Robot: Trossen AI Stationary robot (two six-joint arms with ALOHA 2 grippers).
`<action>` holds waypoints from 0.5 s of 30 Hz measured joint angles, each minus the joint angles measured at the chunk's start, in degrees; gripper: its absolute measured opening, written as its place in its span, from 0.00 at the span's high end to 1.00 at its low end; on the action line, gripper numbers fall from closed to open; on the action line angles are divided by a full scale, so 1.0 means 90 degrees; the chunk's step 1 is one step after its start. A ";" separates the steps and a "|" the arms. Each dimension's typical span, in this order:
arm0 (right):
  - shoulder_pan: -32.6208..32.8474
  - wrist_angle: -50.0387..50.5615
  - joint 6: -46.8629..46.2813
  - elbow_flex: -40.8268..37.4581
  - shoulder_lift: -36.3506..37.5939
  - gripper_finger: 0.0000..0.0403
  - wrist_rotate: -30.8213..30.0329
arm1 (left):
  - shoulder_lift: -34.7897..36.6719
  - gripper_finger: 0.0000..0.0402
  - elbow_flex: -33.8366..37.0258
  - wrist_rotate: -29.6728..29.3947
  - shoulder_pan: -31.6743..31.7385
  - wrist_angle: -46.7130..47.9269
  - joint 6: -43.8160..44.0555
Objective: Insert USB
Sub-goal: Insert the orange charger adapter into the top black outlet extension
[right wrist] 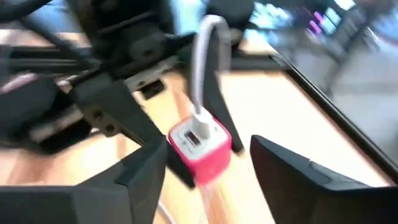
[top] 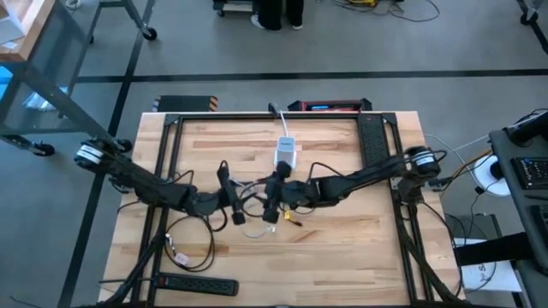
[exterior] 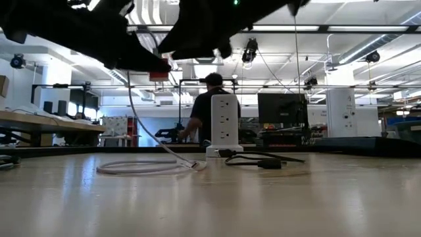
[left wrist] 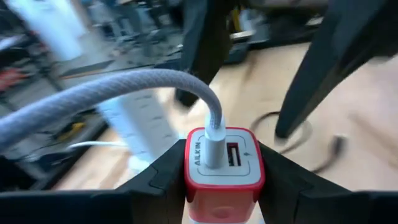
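The left gripper (left wrist: 224, 186), raised above table centre, is clamped on the red charger block (left wrist: 224, 168), which has the grey braided cable (left wrist: 118, 93) plugged into one port. The right gripper (right wrist: 205, 168) faces it with fingers spread, empty. The white power tower (exterior: 223, 125) stands behind.

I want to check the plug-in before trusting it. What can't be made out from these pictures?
- High view: the red charger is too small, hidden among the left hand and right hand.
- Low view: the fingertips and red charger show near the top edge, the cable hanging down, but the plug can't be made out.
- Left wrist view: the charger base is hidden between the fingers; its second port is in plain view, empty.
- Right wrist view: motion blur hides how deep the plug sits.
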State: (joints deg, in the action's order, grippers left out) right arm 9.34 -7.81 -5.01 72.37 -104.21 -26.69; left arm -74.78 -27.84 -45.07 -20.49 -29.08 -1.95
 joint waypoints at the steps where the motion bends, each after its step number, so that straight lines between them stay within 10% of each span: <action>1: -0.0020 0.0252 -0.0308 0.0084 0.0038 0.40 -0.0123 | -0.0041 0.67 -0.0005 -0.0181 0.0027 0.0002 -0.0060; 15: -0.0401 0.1001 -0.1926 0.0567 -0.0321 0.15 0.0030 | -0.0926 0.66 -0.0089 -0.0769 0.0209 -0.0985 -0.1035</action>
State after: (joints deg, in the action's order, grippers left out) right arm 5.73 1.20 -22.34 77.47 -107.10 -26.43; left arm -83.12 -28.64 -51.99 -18.61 -37.95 -11.26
